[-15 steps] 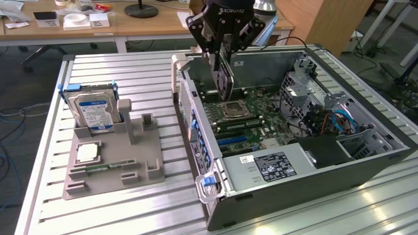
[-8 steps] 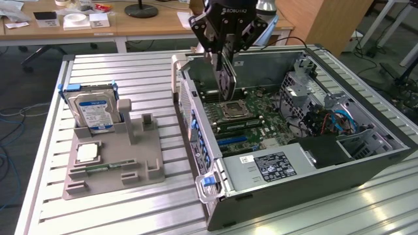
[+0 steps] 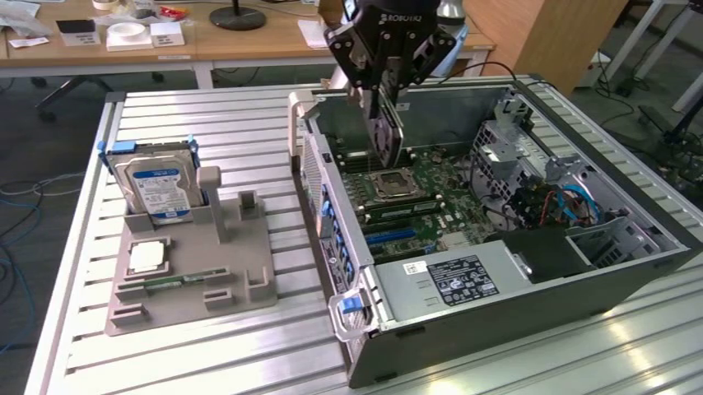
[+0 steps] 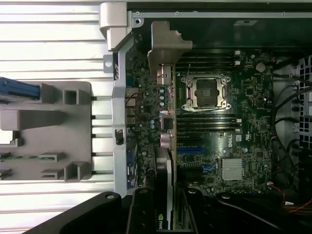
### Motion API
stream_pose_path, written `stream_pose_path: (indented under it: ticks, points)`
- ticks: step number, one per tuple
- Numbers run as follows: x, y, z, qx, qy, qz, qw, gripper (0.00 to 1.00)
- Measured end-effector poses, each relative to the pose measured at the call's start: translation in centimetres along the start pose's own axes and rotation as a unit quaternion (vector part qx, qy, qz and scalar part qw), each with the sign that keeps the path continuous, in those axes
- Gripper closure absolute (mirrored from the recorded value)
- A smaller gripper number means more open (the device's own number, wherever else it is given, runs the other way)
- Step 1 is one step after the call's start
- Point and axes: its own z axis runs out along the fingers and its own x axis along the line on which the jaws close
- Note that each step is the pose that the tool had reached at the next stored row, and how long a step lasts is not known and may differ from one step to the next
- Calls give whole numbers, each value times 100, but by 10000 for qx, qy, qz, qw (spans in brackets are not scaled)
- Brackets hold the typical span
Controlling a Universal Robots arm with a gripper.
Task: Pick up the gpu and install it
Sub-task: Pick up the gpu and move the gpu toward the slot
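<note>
The gripper (image 3: pixel 381 95) is clamped on the gpu (image 3: pixel 388 140), holding it upright on edge over the motherboard (image 3: pixel 423 210) inside the open computer case (image 3: pixel 495 329).

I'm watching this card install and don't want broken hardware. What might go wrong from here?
1. The gpu hangs edge-down in the jaws above the motherboard. If it is misaligned with its slot, it could jam or scrape components.
2. It hangs close to the bare CPU socket, which a stray edge could damage.
</note>
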Motion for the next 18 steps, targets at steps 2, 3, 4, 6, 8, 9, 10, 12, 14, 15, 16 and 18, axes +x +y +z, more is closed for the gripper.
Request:
stream_pose_path:
  ticks: [2,3,4,6,8,9,10,12,14,15,16,18]
  points:
    - [-17,1,0,0,0,0,10000,73]
    - [-26,1,1,0,0,0,10000,73]
    - [-35,2,1,0,0,0,10000,73]
    - [-50,2,1,0,0,1,10000,73]
    - [-67,3,1,0,0,0,10000,73]
    - [-75,3,2,0,0,0,10000,73]
    - [-83,4,2,0,0,0,10000,73]
    - [-103,5,3,0,0,0,10000,73]
    - [-127,6,3,0,0,1,10000,73]
    - [-141,7,3,0,0,0,10000,73]
    - [-153,7,4,0,0,0,10000,73]
    - [-179,8,4,0,0,0,10000,73]
